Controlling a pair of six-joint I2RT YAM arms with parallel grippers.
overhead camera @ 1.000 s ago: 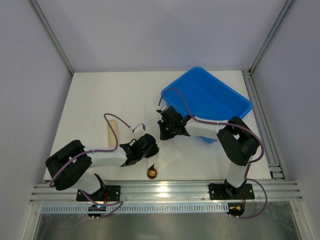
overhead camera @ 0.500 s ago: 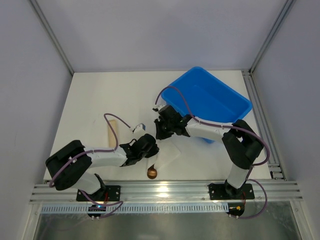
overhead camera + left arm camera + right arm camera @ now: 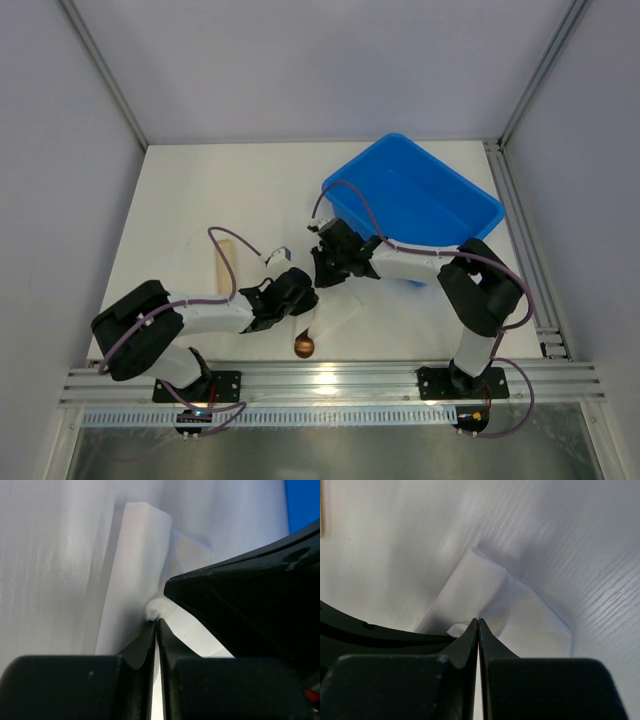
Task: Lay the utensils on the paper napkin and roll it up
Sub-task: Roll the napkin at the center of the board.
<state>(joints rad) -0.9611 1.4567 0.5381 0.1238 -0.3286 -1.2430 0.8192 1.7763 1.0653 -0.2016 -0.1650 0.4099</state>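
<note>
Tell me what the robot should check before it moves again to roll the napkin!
1. Left gripper shut: ok.
2. Right gripper shut: ok.
3. Either one pinching the paper napkin: cannot tell.
4. Spoon close to the napkin: ok, its bowl shows beside it.
5. Fork on the napkin: cannot tell, it is hidden.
6. Napkin rolled up: not ok, only loosely folded.

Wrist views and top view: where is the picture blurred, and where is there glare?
Left wrist view: the paper napkin and the dark left end effector are both soft. Right wrist view: the table grain at right is sharper than the near right end effector. Top view: sharp, with glare on the metal rail.
</note>
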